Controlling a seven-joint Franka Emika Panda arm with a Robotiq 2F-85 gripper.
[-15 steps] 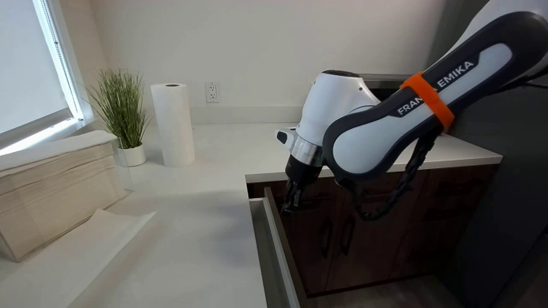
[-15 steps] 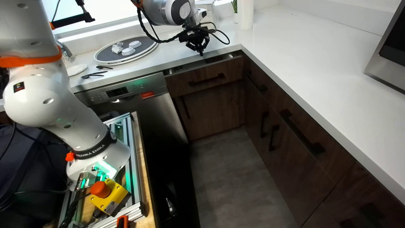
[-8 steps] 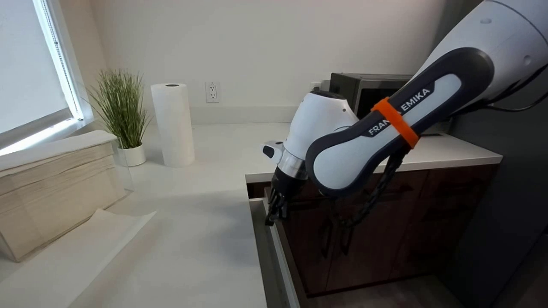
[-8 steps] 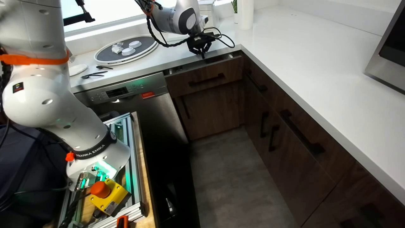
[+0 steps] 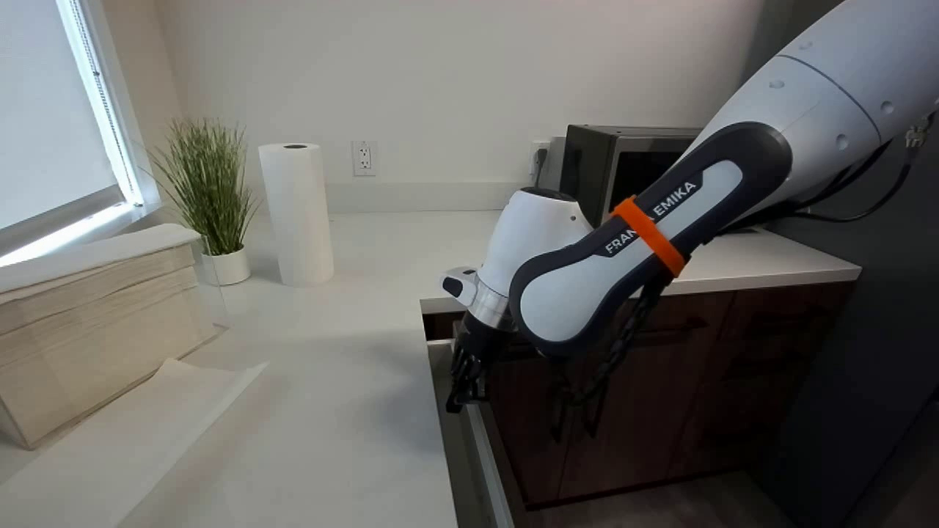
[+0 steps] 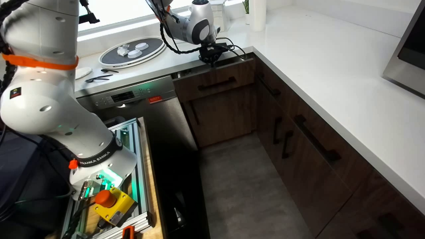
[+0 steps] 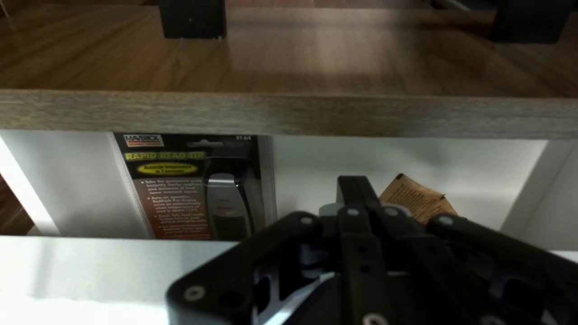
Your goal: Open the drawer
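The drawer has a dark brown front with a black bar handle and stands partly open under the counter. Its long, narrow opening also shows in an exterior view. In the wrist view, the top edge of its front panel crosses the picture, with the white inner box behind it. My gripper is shut, with its fingertips together and nothing between them. It points down at the drawer's opening, behind the front panel. I cannot tell whether it touches the panel.
A thermometer package and a brown packet lie in the drawer. The white counter edge runs close behind the gripper. A dishwasher stands beside the drawer. Side cabinets with black handles meet it at the corner.
My gripper has moved down and back toward the counter, from over the front panel into the drawer's opening. The drawer has not visibly moved.
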